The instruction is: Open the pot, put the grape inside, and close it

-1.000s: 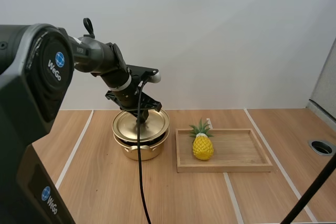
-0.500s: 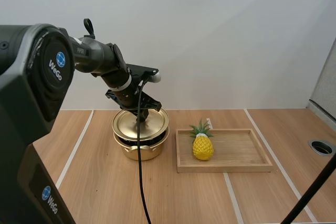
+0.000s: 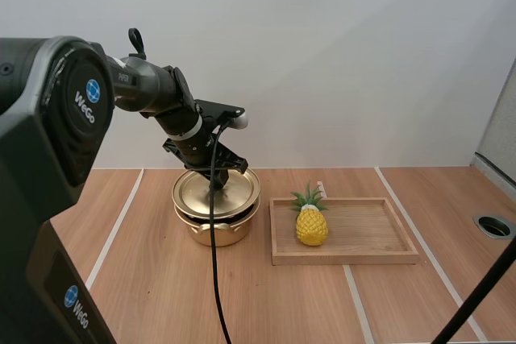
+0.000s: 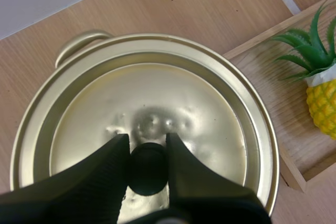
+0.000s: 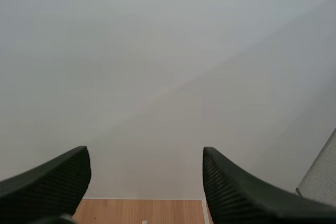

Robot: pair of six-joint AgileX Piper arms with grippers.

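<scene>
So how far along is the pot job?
Nearly done: the lid is held just above the pot. In hand: left pincer pinches the lid's knob, slightly lifted. Left: lower lid onto the pot, let go. The fruit on the tray is a pineapple, not a grape. Right pincer open, holding nothing.

Obstacles: gold pot (image 3: 235, 228) left of centre in the high view, the middle of its lid (image 3: 193, 190) occupied by the left gripper (image 3: 218, 183), which pinches the knob (image 4: 148, 169), arm slanting in from the upper left. Wooden tray (image 3: 367, 233) just right of the pot across a narrow gap, a pineapple (image 3: 311, 225) upright at its left end. Free room: bare table (image 3: 274, 304) across the foreground and left of the pot; the tray's middle and right stretch; open air above the tray.
</scene>
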